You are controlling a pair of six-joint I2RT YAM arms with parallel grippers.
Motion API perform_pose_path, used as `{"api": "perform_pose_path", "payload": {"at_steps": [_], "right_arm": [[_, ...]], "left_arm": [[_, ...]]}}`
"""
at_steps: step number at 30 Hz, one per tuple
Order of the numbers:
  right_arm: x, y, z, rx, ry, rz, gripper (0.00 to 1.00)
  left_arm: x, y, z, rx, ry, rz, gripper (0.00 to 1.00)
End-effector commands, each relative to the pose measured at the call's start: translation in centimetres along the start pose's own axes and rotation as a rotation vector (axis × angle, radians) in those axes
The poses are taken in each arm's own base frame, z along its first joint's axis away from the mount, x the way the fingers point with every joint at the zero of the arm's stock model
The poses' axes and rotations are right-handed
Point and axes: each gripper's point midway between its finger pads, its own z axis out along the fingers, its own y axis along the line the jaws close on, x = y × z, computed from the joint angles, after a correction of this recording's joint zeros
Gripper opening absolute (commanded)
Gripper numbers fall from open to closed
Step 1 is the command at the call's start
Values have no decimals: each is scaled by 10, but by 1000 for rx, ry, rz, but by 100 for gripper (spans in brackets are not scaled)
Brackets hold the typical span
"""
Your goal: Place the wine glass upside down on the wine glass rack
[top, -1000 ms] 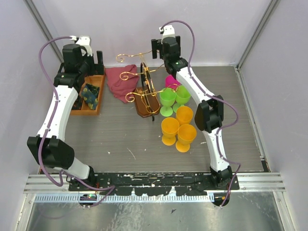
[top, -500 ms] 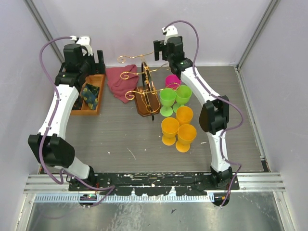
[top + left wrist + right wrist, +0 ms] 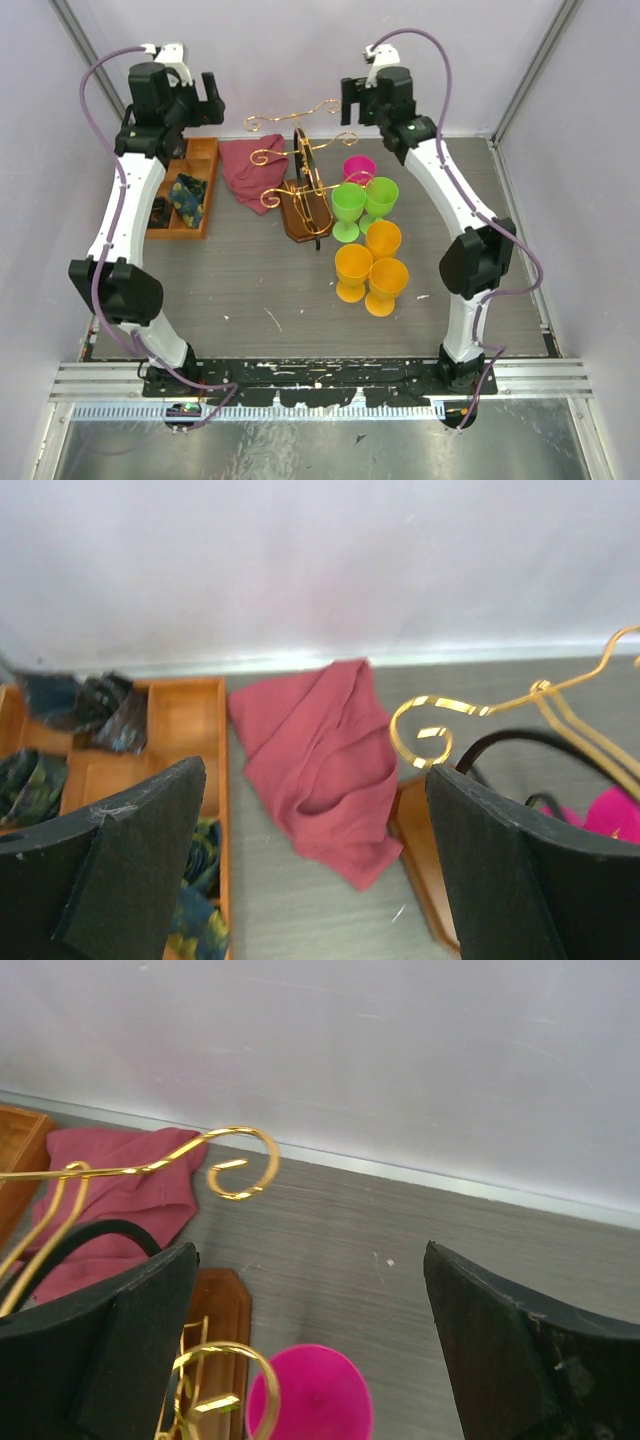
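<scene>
Plainly, both jaws gaped empty, flanking the wine glass rack (image 3: 298, 218); the pink wine glass (image 3: 359, 167) beside it wanted a square grip.

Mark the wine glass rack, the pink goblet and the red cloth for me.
wine glass rack (image 3: 300, 215), top external view, on its brown wooden base.
pink goblet (image 3: 310, 1398), right wrist view, on its bowl seen from above.
red cloth (image 3: 320, 750), left wrist view, on the middle fold.
</scene>
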Motion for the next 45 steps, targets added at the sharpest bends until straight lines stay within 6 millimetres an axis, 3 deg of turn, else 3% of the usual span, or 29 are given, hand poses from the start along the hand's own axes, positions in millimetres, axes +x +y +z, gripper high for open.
{"api": "perform_pose_path", "payload": {"at_steps": [1,5,8,13,28,36,38,45], "right_arm": [[-10,-68,-39,122,44,127,100],[24,-104,-54,195,140,147,100],[48,-109,-61,198,204,141,99],[79,-88,-61,81,283,151,90],[121,-56,-22,-69,371,181,78],[137,-39,-12,-108,407,153,74],[141,-39,-10,-110,415,147,68],[146,-42,-11,-100,439,122,26]], "left_arm": [[-32,-25,7,121,-38,-55,98],[-50,-36,16,168,-66,-101,98],[-58,-45,20,218,-91,-136,98],[-58,-58,26,286,-96,-181,98],[-42,-51,27,258,-63,-178,98],[-36,-41,30,241,-44,-234,98],[-35,-40,31,239,-44,-239,98],[-31,-42,30,254,-24,-250,98]]}}
